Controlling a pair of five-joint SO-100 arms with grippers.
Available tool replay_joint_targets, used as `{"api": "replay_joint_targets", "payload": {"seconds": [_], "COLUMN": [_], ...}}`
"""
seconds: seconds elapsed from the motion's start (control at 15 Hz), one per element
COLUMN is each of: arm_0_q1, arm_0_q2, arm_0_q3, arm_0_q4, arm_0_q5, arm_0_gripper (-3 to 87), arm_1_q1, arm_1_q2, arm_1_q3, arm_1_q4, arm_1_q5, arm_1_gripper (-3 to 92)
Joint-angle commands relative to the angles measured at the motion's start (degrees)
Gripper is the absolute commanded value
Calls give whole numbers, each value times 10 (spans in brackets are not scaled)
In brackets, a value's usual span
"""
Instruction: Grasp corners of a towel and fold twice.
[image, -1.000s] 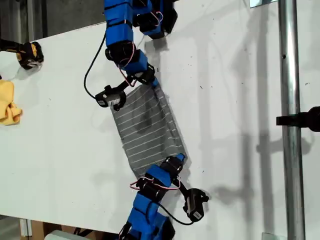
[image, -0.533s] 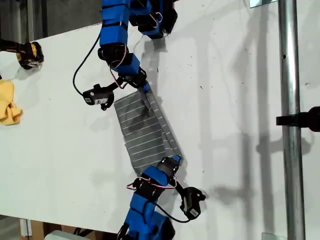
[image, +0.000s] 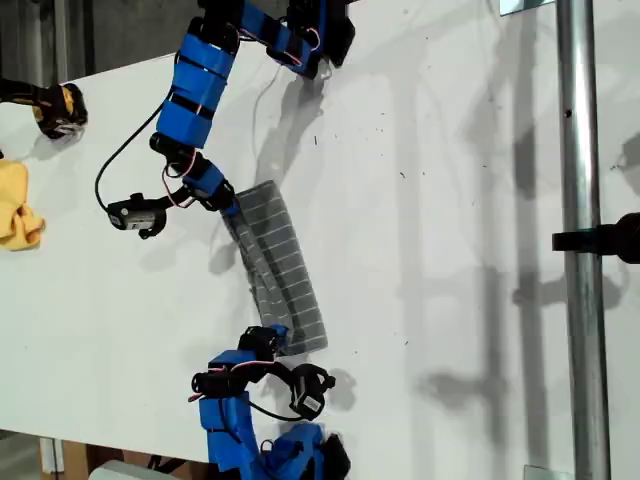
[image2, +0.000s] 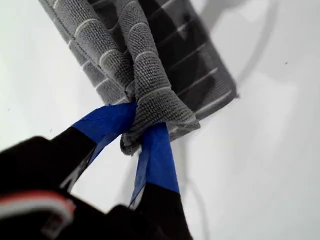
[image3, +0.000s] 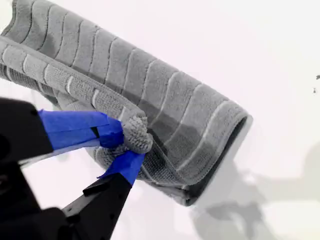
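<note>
At the far left edge of the exterior view a small yellow cloth (image: 16, 215) is lying crumpled on the white table (image: 450, 200), well apart from everything else. Moving rightward, a blue arm is reaching down from the top of the frame, and its gripper (image: 228, 205) is pinching the upper end of the towel (image: 285, 270); the grey striped cloth is lying doubled over as a narrow band, running diagonally from the upper left towards the lower centre of the frame. A second blue arm is coming up from the bottom edge, and its gripper (image: 272, 338) is meeting the towel's lower end. I cannot tell which of these arms is which. Far to the exterior view's right a metal pole (image: 580, 240) is standing clear of the cloth.

In the first wrist view my first gripper (image2: 137, 132) is clenching a bunched corner (image2: 150, 117) between its blue-taped tips; in the second wrist view my second gripper (image3: 127, 145) is likewise clamping a rolled corner (image3: 135, 132), with the top layer curling over the lower one.
</note>
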Motion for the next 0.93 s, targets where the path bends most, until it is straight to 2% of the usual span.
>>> {"api": "replay_joint_targets", "payload": {"seconds": [0.0, 0.2, 0.4, 0.53, 0.87], "arm_0_q1": [-63, -134, -157, -150, -104], "arm_0_q2": [48, 80, 104, 160, 207], "arm_0_q3": [6, 12, 20, 69, 209], "arm_0_q4": [6, 2, -1, -25, -84], "arm_0_q5": [35, 74, 85, 70, -7], "arm_0_gripper": [-8, -8, -8, -8, -8], "arm_1_q1": [39, 76, 87, 83, 51], "arm_1_q2": [-32, -51, -15, 16, 11], "arm_1_q3": [-105, -163, -147, -96, 6], "arm_1_q4": [-15, -44, -83, -113, -99], "arm_1_q5": [-19, -15, -4, -4, 13], "arm_1_gripper": [-2, -2, -2, -2, -2]}}
